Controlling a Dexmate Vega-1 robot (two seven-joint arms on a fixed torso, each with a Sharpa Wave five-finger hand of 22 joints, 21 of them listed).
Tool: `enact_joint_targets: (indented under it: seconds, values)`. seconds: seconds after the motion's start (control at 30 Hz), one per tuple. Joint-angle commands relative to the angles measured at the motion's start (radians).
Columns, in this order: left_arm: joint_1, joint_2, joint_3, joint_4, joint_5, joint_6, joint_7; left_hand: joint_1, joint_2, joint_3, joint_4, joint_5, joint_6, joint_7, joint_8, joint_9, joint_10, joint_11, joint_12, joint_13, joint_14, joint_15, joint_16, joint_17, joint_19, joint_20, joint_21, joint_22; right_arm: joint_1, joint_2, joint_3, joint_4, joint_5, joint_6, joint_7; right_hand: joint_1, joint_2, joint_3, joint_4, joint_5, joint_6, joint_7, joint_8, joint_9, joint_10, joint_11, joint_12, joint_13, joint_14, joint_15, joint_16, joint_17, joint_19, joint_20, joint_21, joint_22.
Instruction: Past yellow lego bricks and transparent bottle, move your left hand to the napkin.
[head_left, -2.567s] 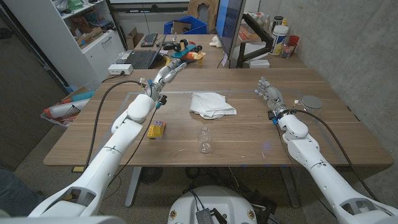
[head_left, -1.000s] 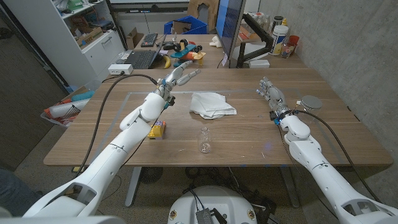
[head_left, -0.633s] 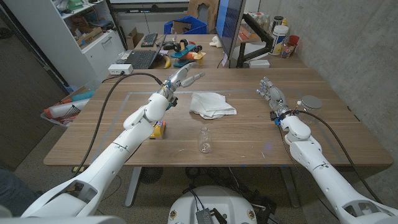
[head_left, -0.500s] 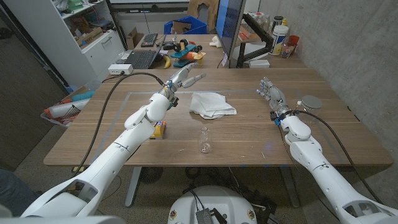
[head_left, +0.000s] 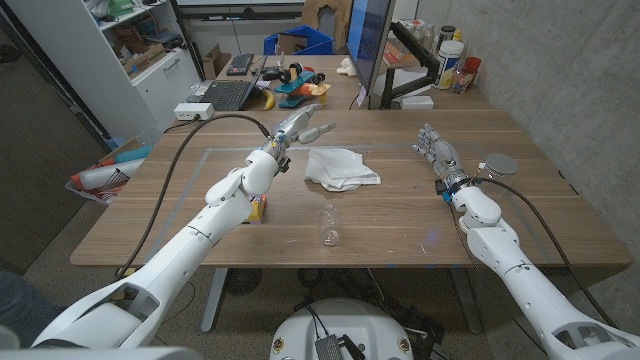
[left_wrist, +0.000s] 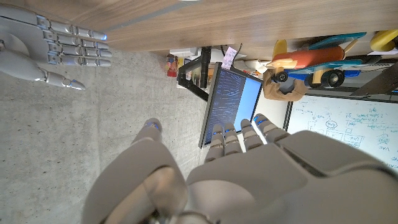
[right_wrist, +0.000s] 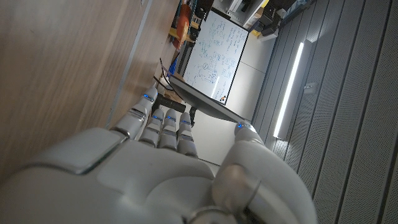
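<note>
Left hand (head_left: 300, 124) hovering over the wooden worktop (head_left: 200, 200), just beyond the far left corner of the white napkin (head_left: 341, 167), fingers (head_left: 318, 127) close together and stretched forward, holding nothing. Not touching the napkin as far as the head view is showing. Same hand appearing in the left wrist view (left_wrist: 242, 168) from behind, fingers extended and empty.

Napkin lying crumpled near the middle of the worktop. Transparent bottle (head_left: 328, 225) standing upright on the near side of the napkin, well apart from it. Yellow lego bricks (head_left: 254, 207) sitting to the left of the bottle, partly hidden under the left forearm passing over them.

Right hand (head_left: 436, 153) standing well to the right of the napkin, fingers loosely extended and slightly apart, gripping nothing; hard telling whether touching the worktop or just above it. Showing again in the right wrist view (right_wrist: 161, 168), fingers straight along the wood grain, and in the left wrist view (left_wrist: 43, 46) as an open, empty hand. A round grey disc (head_left: 499, 164) lying just right of the right wrist, a black cable trailing toward it.

Monitor (head_left: 368, 45) rising beyond the napkin, behind the far edge of the worktop; laptop (head_left: 222, 94) sitting on a second desk to the monitor's left.
</note>
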Motion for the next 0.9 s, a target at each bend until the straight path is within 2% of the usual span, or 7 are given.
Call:
enact_joint_targets:
  seconds: [0.03,0.5,0.9]
  values:
    - [-0.027,0.002,0.035,0.022,0.047,0.016,-0.002,0.011,-0.001,0.002,-0.005,0.0,0.005,-0.001,0.003,0.001,0.002,-0.002,0.004,0.005,0.008,-0.003,0.001,0.001,-0.005,0.012,0.0,0.005,0.009,0.002,-0.001,0.01,-0.004,0.006,0.004,-0.008,0.002,0.005,-0.006,0.0,0.008,-0.005,-0.002,0.003,0.011,0.0,0.0,0.0,0.01,-0.001,0.004,0.002,0.012,0.0,-0.002,0.002]
    - [-0.069,0.003,0.088,0.064,0.096,0.032,-0.035,0.011,0.0,0.001,-0.009,0.001,0.007,-0.003,0.001,0.001,0.002,-0.003,0.003,0.005,0.002,-0.007,-0.002,0.002,-0.01,0.032,-0.003,0.006,0.013,0.002,0.0,0.011,-0.008,0.006,0.0,-0.01,0.003,0.004,-0.007,0.0,0.009,-0.006,-0.003,0.003,0.012,0.001,-0.001,0.0,0.013,-0.002,0.005,0.001,0.012,0.001,-0.003,0.002]
    - [-0.09,0.01,0.129,0.089,0.13,0.03,-0.062,0.01,0.0,-0.001,-0.011,0.001,0.013,-0.005,0.003,0.002,0.004,-0.007,0.003,0.005,0.004,-0.008,-0.002,0.002,-0.013,0.036,-0.004,0.006,0.007,0.0,-0.008,-0.011,-0.018,-0.002,-0.013,-0.011,0.003,0.004,-0.008,-0.001,0.009,-0.005,-0.004,0.003,0.011,0.002,-0.002,0.001,0.012,0.0,0.004,0.0,0.011,0.002,-0.004,0.002]
